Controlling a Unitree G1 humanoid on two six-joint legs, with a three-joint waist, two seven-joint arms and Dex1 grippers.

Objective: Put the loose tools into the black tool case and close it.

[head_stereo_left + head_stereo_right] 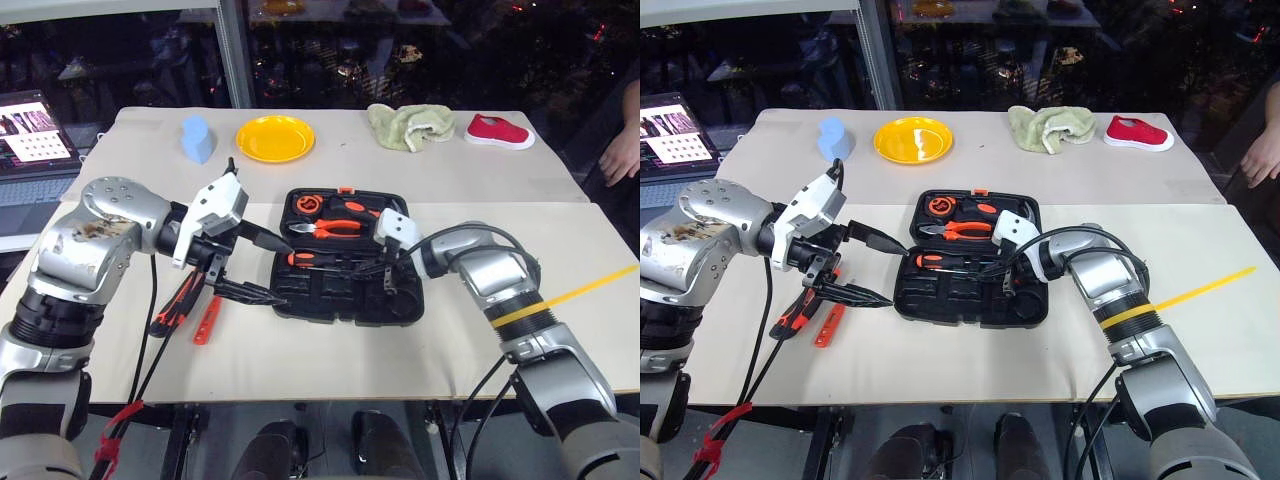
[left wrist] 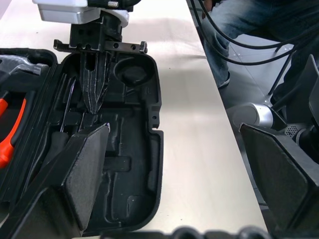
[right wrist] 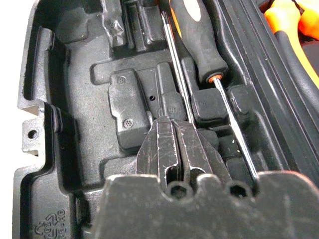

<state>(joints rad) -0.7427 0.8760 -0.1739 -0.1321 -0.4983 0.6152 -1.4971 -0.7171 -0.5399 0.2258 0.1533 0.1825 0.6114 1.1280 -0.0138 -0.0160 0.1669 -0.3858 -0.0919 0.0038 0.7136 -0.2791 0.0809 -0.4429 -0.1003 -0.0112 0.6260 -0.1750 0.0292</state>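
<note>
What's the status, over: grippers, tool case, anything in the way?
Left gripper open, beside the case's left edge. Right gripper shut and empty, beside a thin screwdriver shaft inside the open black tool case. Two tools on the table, left of case.

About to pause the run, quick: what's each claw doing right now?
Left claw: open, empty, beside the black tool case.
Right claw: shut over the case's recesses, empty, beside a thin screwdriver shaft.
</note>
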